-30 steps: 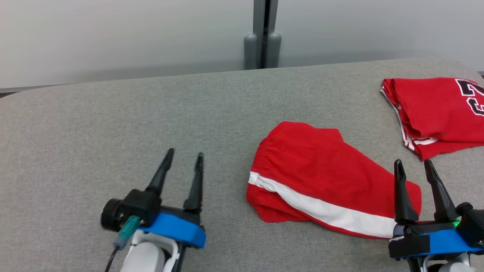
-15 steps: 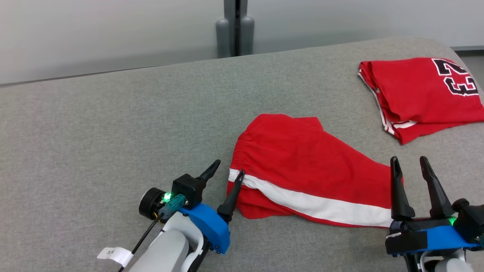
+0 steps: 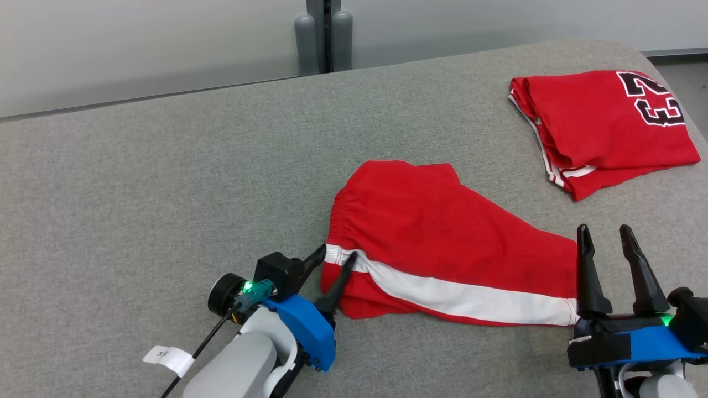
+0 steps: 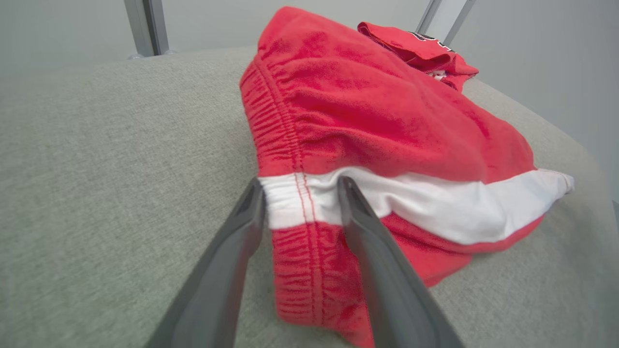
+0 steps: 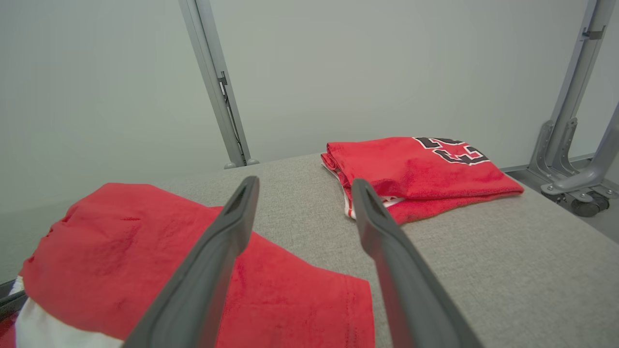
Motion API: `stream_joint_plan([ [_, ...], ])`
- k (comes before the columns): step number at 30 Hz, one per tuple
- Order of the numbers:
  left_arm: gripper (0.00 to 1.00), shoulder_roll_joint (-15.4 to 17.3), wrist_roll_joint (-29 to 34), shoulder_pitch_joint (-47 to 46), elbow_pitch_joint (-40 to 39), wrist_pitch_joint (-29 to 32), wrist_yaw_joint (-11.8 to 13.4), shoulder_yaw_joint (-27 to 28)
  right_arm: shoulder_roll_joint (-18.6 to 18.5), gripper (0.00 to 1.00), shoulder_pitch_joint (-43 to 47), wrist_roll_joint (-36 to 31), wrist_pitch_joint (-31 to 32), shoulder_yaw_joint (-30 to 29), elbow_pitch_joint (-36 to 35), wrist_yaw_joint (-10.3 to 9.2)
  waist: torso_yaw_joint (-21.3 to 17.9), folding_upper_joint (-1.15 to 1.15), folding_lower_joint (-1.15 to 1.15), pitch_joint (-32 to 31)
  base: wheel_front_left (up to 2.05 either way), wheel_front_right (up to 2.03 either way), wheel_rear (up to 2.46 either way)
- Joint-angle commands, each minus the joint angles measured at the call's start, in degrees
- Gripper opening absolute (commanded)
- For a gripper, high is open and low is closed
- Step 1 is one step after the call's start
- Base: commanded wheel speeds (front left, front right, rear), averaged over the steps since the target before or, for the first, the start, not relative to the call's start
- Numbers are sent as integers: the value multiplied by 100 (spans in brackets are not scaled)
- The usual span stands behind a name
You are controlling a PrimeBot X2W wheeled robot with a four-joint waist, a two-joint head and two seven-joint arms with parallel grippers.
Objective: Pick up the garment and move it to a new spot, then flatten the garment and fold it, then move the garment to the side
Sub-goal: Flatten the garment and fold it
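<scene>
The garment, a pair of red shorts (image 3: 442, 243) with a white side stripe, lies loosely spread on the grey padded table (image 3: 166, 182). My left gripper (image 3: 337, 252) lies low at its elastic waistband, one finger on either side of the white stripe's end (image 4: 300, 198). The jaws are still apart and the cloth between them is not pinched. My right gripper (image 3: 603, 229) stands open near the shorts' leg hem, with nothing between its fingers (image 5: 232, 227). In the right wrist view the shorts (image 5: 121, 251) lie below and to the left.
A folded red jersey (image 3: 603, 127) with black numerals lies at the table's far right, also in the right wrist view as the jersey (image 5: 416, 169). Grey wall panels and a metal post (image 3: 323, 33) stand behind the table. Bare grey surface stretches to the left.
The head camera has turned, shifting the whole picture left. My left gripper has swung right and down to straddle the shorts' waistband, its jaws slightly narrower. The right gripper has moved slightly right.
</scene>
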Motion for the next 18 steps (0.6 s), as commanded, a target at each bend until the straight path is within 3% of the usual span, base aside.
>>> stream_joint_plan([
  [1, 0, 19, -20, -151, 103, -116, -5, -6, -1, 100, -35, -2, -16, -28, -24, 1, 4, 0, -1, -5, 0, 0, 0],
  [9, 0, 200, 6, -277, 200, -372, 195, 519, -1, 100, 104, -78, -16, -151, 97, 1, 292, 0, -1, -144, 0, 0, 0],
  [18, 0, 628, 189, 605, -583, -382, 479, 1213, -5, 100, 263, -133, -16, -220, 377, 1, 687, 0, -1, -385, 0, 0, 0],
])
